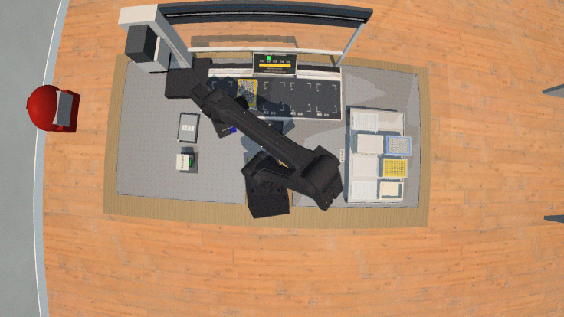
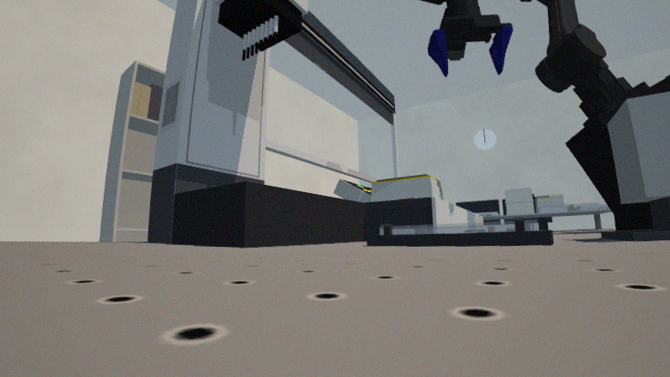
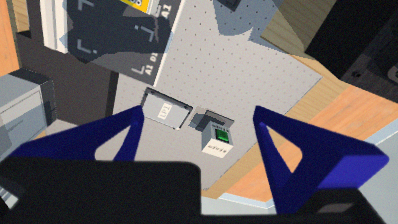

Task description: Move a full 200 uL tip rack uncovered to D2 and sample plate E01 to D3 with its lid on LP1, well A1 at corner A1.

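Note:
My gripper [image 1: 231, 130] [image 2: 470, 50] [image 3: 198, 111] is open and empty. It hangs high over the grey mat between the deck and lid park LP1 [image 1: 188, 127] [image 3: 165, 109]. A yellow tip rack [image 1: 247, 92] [image 2: 406, 185] [image 3: 140, 4] with pale tips and no cover sits in the deck's second bracket set. The bracket sets to its right on the dark deck [image 1: 303, 98] show nothing in them. The SHELF [image 1: 388, 117] at the right holds several white covered items, a blue rack [image 1: 398, 145], a yellow rack [image 1: 395, 167] and a cream item [image 1: 390, 190].
The READY key [image 1: 185, 161] [image 3: 218, 137] stands just in front of LP1. The liquid handler's gantry and pipetting head [image 2: 259, 21] rise behind the deck. My arm [image 1: 276, 138] stretches across the mat's middle. A red stop button [image 1: 45, 106] is far left.

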`<action>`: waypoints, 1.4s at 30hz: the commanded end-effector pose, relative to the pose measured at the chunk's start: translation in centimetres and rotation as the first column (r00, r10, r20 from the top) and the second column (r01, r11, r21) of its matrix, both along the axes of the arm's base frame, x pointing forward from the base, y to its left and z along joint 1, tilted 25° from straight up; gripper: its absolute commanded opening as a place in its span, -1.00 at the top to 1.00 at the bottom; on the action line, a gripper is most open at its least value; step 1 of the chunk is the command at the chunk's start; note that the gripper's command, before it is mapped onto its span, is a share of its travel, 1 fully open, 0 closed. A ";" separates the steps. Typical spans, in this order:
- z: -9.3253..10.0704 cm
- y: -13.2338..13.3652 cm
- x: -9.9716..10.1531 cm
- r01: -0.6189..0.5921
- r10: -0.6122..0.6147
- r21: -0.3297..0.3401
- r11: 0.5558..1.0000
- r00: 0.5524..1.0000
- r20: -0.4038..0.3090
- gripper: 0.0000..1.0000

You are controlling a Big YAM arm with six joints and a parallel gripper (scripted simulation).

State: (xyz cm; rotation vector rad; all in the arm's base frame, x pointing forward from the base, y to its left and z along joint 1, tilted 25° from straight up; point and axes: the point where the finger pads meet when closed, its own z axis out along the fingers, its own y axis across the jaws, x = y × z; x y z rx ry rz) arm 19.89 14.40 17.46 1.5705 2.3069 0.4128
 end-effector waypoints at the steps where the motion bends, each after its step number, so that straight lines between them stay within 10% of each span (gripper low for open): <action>1: 0.1 -1.8 -0.2 -0.022 0.022 -0.016 1.000 1.000 0.007 -1.00; 31: -0.5 -11.9 -0.7 -0.043 0.043 -0.022 0.999 0.999 0.021 -1.00; 42: -0.8 -17.9 -0.8 0.177 -0.177 0.067 0.982 0.984 -0.010 -1.00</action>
